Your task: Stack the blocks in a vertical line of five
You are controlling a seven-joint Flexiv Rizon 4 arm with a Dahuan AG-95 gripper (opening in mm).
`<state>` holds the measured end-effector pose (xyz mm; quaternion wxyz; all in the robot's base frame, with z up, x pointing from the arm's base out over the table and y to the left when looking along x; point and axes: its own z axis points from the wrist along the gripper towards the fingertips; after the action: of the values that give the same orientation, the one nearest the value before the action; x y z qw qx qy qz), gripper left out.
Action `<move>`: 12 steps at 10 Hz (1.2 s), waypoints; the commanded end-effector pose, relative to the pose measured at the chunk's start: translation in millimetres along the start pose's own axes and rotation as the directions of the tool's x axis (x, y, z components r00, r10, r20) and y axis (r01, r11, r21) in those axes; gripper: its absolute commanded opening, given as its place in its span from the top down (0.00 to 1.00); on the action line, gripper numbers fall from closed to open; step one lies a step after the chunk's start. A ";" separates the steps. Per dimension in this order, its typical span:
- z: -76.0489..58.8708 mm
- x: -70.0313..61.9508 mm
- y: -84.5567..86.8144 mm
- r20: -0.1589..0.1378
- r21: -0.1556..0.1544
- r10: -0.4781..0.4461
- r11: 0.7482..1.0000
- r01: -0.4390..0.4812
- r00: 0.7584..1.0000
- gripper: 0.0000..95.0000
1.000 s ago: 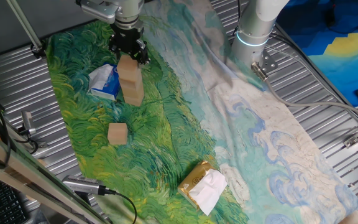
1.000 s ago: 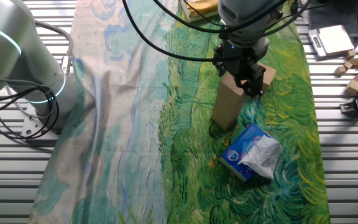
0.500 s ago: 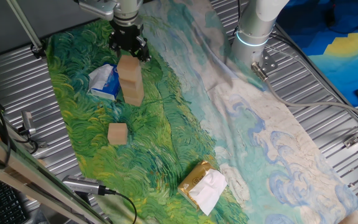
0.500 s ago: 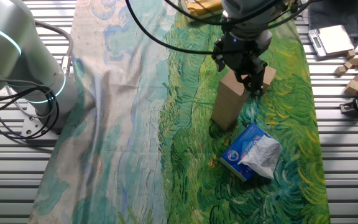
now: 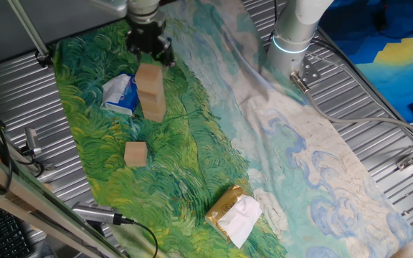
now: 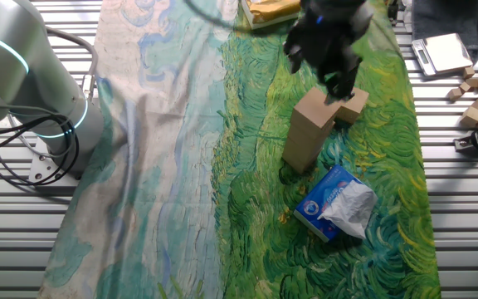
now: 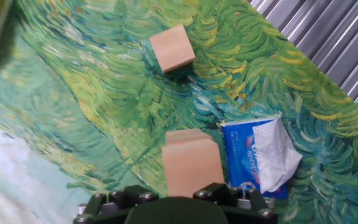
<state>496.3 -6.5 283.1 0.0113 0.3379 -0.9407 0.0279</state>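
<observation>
Stack of blocks [image 5: 150,92] stands upright on the green painted cloth [image 5: 185,165], just right of the blue-and-white packet [image 5: 120,94]; gripper [image 5: 149,51] hangs above the stack top, clear of it, holding nothing; finger spread cannot be told; one loose block [image 5: 135,153] lies nearer, apart; yellow-gold packet [image 5: 234,213] nearer still.
</observation>
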 end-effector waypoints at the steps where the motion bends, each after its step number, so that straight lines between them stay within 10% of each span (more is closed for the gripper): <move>1: -1.1 -34.7 1.1 0.019 -0.002 -0.051 0.999 0.051 0.999 0.20; 8: 70.9 -79.6 13.5 0.114 0.034 -0.088 0.996 0.085 0.990 0.00; 11: 79.9 -88.9 25.6 0.067 0.083 -0.128 0.989 0.122 0.990 0.00; 12: 85.1 -92.2 30.1 0.056 0.084 -0.121 0.990 0.116 0.991 0.20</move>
<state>546.2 68.4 196.2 -0.0420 0.4003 -0.9140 0.0507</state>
